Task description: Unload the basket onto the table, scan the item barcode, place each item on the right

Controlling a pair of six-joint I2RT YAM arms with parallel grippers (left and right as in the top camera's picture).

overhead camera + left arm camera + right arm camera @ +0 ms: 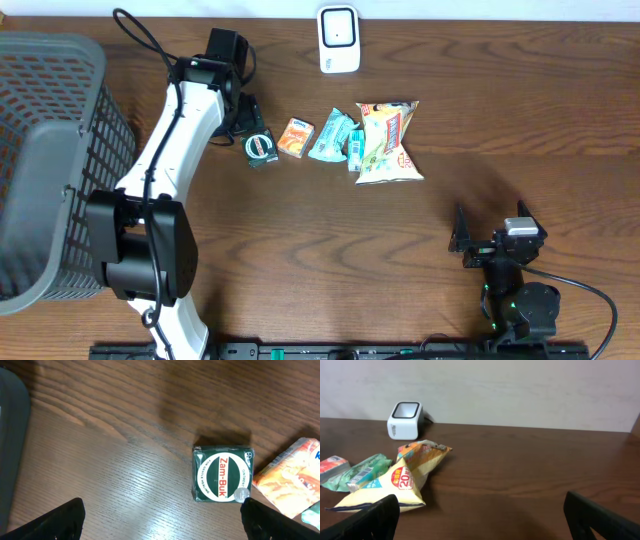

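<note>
Nearest the robot's base, the right gripper [480,516] hovers low over the dark brown wooden table [300,250]. Its two black fingers [367,520] are spread wide, with only bare tabletop between them. To the left stands one large grey plastic mesh basket [50,200]; the part of its inside that is in view shows only its own mesh wall and floor. The white-and-black left arm [165,150] reaches past the basket towards the far side. The left gripper [162,517] has its jaws parted wide and grips nothing. Just ahead of its fingertips, the square dark green Zam-Buk box with a white oval label and red lettering [223,475] lies flat on the table, face up and untouched by either finger. This box sits at the left end of a short row of five items. Just beside it is one small orange carton [295,138]. Next come two teal foil packets [330,135], close together. At the right end is one yellow-and-orange crinkled snack bag [388,142], touching the nearer teal packet. Farthest away, by the back edge and well apart from the row, stands one white barcode scanner with a dark window [339,38].
</note>
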